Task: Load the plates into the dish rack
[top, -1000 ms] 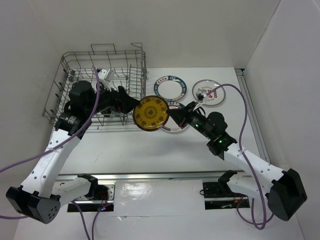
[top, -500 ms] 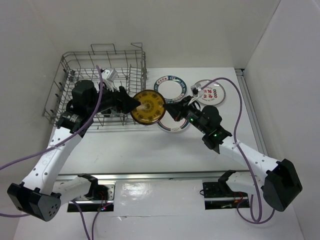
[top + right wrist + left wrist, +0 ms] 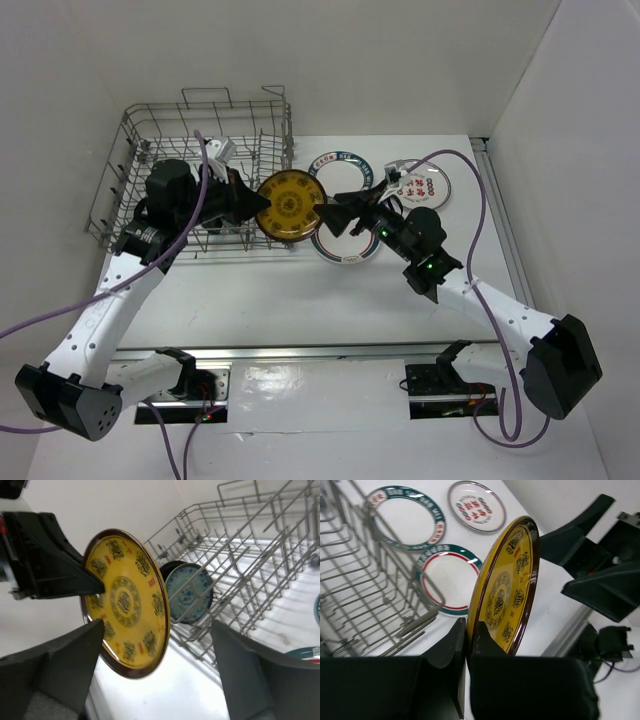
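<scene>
The yellow plate (image 3: 290,205) hangs on edge just right of the dish rack (image 3: 205,108). My left gripper (image 3: 252,200) is shut on its left rim; in the left wrist view both jaws clamp the yellow plate (image 3: 507,587) at the left gripper (image 3: 467,635). My right gripper (image 3: 326,213) stands open on the plate's right side, its fingers apart from the rim. In the right wrist view the yellow plate (image 3: 125,602) sits between the spread right gripper (image 3: 155,665). A pale teal plate (image 3: 189,592) and a black plate (image 3: 172,567) stand in the dish rack (image 3: 250,555).
On the table right of the rack lie a green-rimmed plate (image 3: 340,178), a white plate with red marks (image 3: 418,185) and a second green-rimmed plate (image 3: 350,252) partly under my right arm. White walls close in on the left, back and right.
The right gripper brought the yellow plate leftward to the left gripper. The left gripper shut on its rim, and the right gripper opened and let go.
</scene>
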Controlling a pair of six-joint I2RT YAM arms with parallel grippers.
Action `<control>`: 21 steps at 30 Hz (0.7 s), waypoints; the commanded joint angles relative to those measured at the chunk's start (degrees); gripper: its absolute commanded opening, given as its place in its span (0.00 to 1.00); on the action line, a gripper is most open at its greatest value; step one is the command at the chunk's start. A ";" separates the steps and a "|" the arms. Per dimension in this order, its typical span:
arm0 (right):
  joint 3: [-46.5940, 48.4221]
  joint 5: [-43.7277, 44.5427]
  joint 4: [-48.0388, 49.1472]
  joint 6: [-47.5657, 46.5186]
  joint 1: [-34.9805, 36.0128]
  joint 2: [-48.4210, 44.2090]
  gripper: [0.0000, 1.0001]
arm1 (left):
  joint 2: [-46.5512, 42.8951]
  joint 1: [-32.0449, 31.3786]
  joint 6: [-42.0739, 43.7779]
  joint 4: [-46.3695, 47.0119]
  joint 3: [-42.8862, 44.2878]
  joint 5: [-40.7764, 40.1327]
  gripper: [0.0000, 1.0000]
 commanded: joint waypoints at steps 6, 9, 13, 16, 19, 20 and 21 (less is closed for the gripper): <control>2.08 2.32 -1.33 -2.36 -0.53 -1.57 1.00 | -13.75 -1.38 -1.13 -1.69 6.13 -34.90 0.00; 0.59 2.94 -4.15 -3.17 -0.53 -3.16 1.00 | -15.43 -1.90 0.88 -3.29 7.90 -57.22 0.00; -2.58 2.15 -4.68 -3.70 -1.14 -4.48 1.00 | -11.32 -1.90 7.99 -0.23 7.74 -84.83 0.00; -3.64 0.66 -7.05 -5.10 -1.66 -4.48 1.00 | -12.53 0.11 20.63 20.59 -0.24 -89.36 0.00; -4.17 -0.57 -9.25 -5.81 -1.67 -6.32 1.00 | -12.36 6.34 24.19 30.72 -8.61 -86.29 0.00; -4.86 -1.19 -10.12 -6.42 -1.67 -6.33 1.00 | -11.66 8.01 21.31 30.73 -9.23 -82.37 0.00; -5.48 -1.19 -11.00 -6.42 -1.67 -7.11 1.00 | -10.52 9.59 21.28 32.21 -10.19 -79.63 0.00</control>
